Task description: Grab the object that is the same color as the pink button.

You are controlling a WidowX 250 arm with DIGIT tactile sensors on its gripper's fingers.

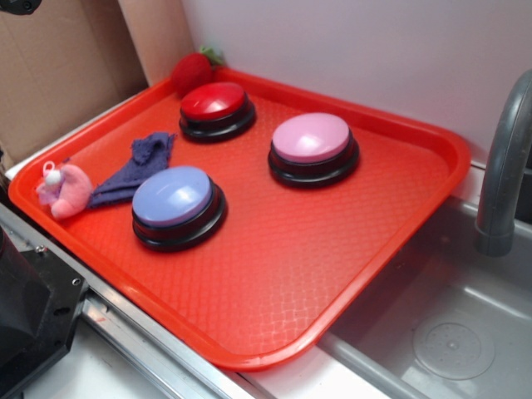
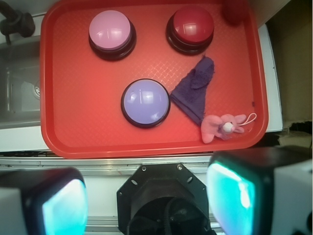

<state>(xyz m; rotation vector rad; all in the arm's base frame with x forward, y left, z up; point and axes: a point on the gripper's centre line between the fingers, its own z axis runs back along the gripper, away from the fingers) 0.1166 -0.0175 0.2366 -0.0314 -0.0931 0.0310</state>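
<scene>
Pink plush toy (image 2: 221,127) is located at the tray's (image 1: 274,291) near edge on the robot's side, at the corner next to the purple rag (image 2: 194,90) — touching or just overlapping the rag's tip, cannot be told which. In the exterior view it sits at the left rim (image 1: 65,189), resting partly up against the raised lip, which explains the slight tilt.

Colour match is set by the pink button (image 2: 111,33), placed at the far side of the tray, well apart from the toy. Lavender-blue button (image 2: 145,102) stands between the two, near the rag; red button (image 2: 190,28) and red plush strawberry (image 1: 193,71) are kept at the far corner. Layout reads as a distractor set — one soft item per button colour.

The gripper (image 2: 146,205) is held high and back from the tray, over the arm's base, nothing between the pads (image 2: 232,193). The jaws are released, spread wide, grasping nothing.

Judgement: approach not yet begun. Toy is offset to the right of the wrist view, so a lateral shift plus descent is needed. Risk — the rim and the rag are both close enough to be caught in the pinch; the loop cord (image 2: 250,119) could snag.
</scene>
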